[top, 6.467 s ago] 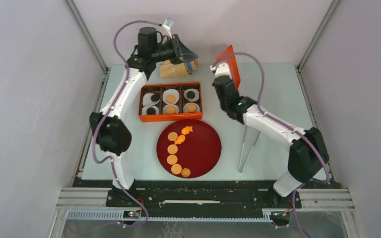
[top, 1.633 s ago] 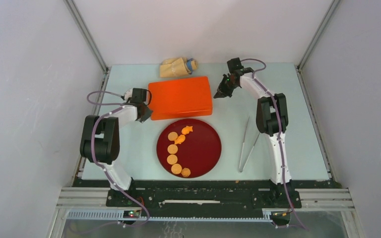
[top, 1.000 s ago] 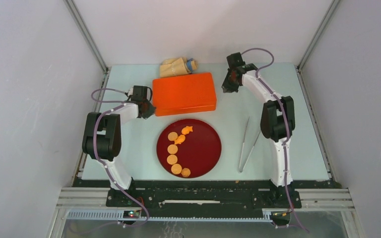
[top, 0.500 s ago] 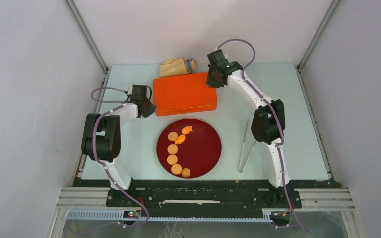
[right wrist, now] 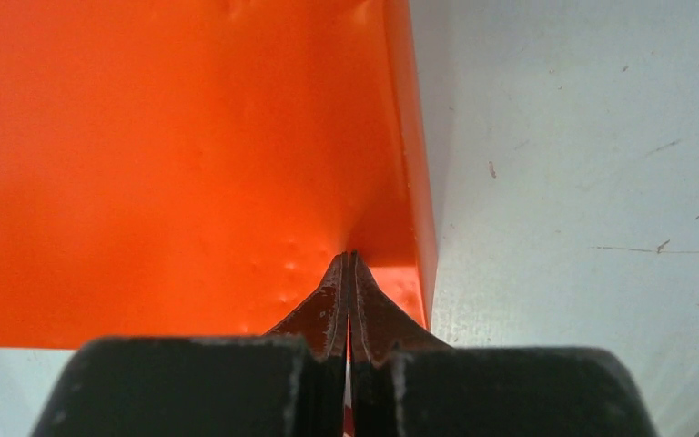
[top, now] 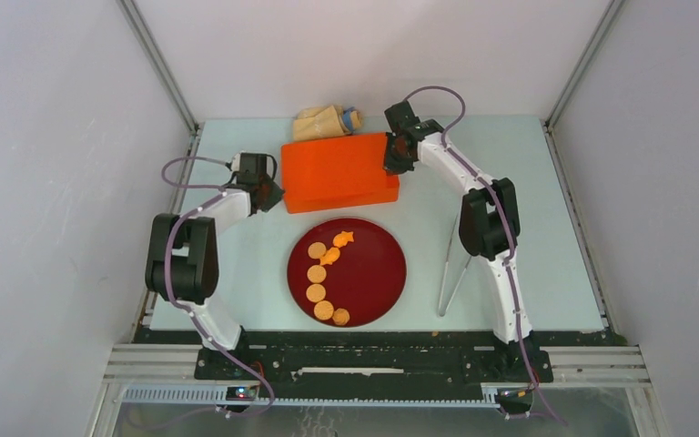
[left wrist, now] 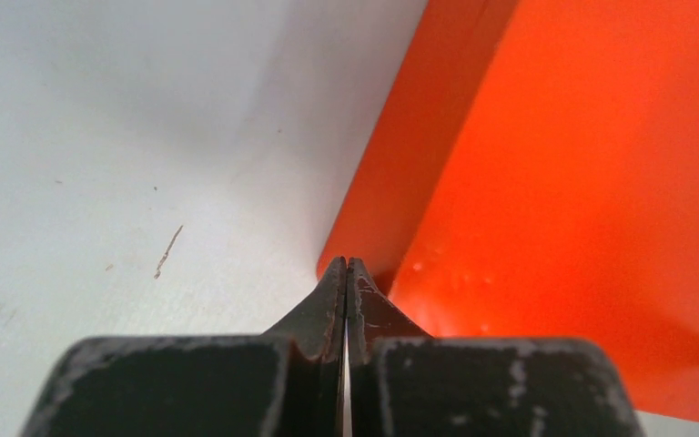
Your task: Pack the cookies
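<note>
Closed, the left end effector (left wrist: 346,267) and right end effector (right wrist: 349,260) touch orange box (top: 339,171)

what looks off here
The box is lidded and sits skewed to the table edge, yet cookies lie unpacked on the plate. The shut left gripper and right gripper sit at its lid corners.

Pale blue-green table (top: 528,182) in the middle, marked with tiny scratches and specks. Plain grey left wall (top: 55,182), right wall (top: 673,182) and far wall (top: 373,55) all around. Silver metal posts (top: 159,68) slanting up from the two far corners. Black bar (top: 373,357) along the near edge, silver frame (top: 146,364) beside it. Soft, even light everywhere, only faint shadows.
</note>
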